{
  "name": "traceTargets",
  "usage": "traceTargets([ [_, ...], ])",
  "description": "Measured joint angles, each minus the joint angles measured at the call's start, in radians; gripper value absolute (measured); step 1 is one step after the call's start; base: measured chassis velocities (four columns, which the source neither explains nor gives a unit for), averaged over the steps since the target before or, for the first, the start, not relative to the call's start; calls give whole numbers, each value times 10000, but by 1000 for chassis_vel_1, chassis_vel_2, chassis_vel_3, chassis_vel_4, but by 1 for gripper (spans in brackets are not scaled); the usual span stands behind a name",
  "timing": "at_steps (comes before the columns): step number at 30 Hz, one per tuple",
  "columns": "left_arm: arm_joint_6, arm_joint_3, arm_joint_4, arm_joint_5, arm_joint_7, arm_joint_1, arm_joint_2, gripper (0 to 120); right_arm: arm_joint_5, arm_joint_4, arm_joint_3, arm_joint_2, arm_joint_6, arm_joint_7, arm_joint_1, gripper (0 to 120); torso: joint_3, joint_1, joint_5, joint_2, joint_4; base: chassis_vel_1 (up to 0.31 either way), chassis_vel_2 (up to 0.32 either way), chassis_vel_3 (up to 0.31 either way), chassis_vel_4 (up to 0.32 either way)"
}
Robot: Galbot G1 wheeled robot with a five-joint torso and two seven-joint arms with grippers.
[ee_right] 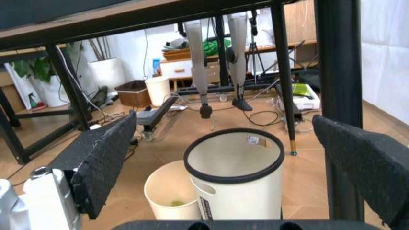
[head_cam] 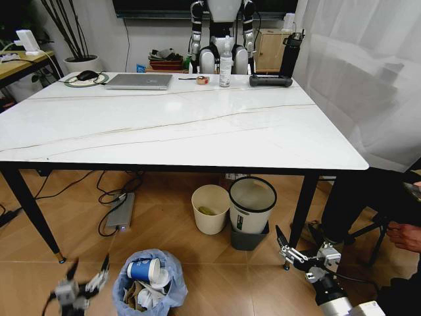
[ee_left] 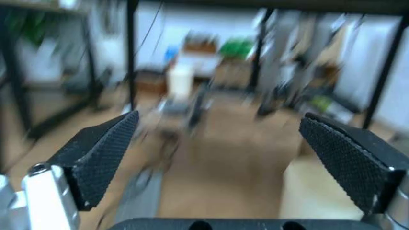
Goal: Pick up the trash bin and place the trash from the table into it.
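Observation:
The trash bin [head_cam: 148, 284], lined with a puffy light-blue bag, stands on the floor in front of the table [head_cam: 184, 141]. Trash lies inside it: a blue paper cup [head_cam: 143, 269], crumpled white paper [head_cam: 150, 294] and brown cardboard. My left gripper [head_cam: 89, 264] hangs low just left of the bin, open, with nothing between its fingers [ee_left: 102, 158]. Low at the right, by the table's front right leg, my right gripper [head_cam: 294, 250] is also open and empty. Its wrist view looks under the table between the spread pads [ee_right: 102, 163].
A cream round bin [head_cam: 210, 209] and a black-rimmed white bin [head_cam: 252, 204] stand under the table. The tabletop holds a silver laptop [head_cam: 139, 81], a spray bottle [head_cam: 225, 62] and a black bottle [head_cam: 289, 56]. A person's hand [head_cam: 404, 235] shows at the right edge. The table leg [ee_right: 338, 96] is close to the right gripper.

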Motion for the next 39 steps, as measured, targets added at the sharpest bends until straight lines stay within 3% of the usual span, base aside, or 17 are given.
traceTargets([
  [2, -50, 2, -904, 74, 6, 124, 55, 100, 0, 1, 0, 0, 0, 0, 1, 100, 0, 0, 7, 1, -2, 0, 0, 0, 0],
  [4, -48, 10, -1034, 84, -3, 159, 59, 100, 0, 1, 0, 0, 0, 0, 0, 100, 1, 1, 1, 0, 2, 0, 0, 0, 0],
  [39, 3, 49, -887, 51, -48, 99, 65, 100, -1, 1, 0, 0, 0, 0, 0, 100, 2, 1, -2, 2, 2, 0, 0, 0, 0],
])
